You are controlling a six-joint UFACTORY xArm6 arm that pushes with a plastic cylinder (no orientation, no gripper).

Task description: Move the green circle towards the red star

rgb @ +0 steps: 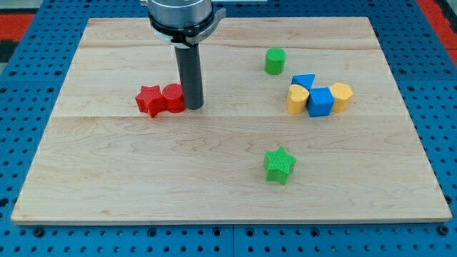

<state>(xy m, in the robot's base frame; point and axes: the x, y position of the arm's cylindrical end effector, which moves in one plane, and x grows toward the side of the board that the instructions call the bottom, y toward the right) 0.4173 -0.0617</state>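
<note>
On the left half of the tabletop (214, 178), my tip (193, 107) stands just at the right side of a red round block (173, 98), and this block touches the red star (149, 100) on its left. The arm has no fingers at all, only the dark rod, so nothing is held and nothing can be opened or closed.

The green circle (275, 61) is well apart from here, near the view's top and to the right of my tip. I judge that the task's push is not yet begun: the tip is beside the red blocks, not beside the green one.

The next move, I think, asks the tip to travel around to the far right side of the green circle, and then to push it leftward and a little toward the view's bottom.

Just below the green circle lies a cluster: a blue triangle-like block (304, 81), a blue cube (320, 101), and two yellow blocks (298, 98) (341, 96). The tip must not disturb them when going around. The green star (279, 165) is far below and makes no obstacle. The red round block may be hit before the star.
</note>
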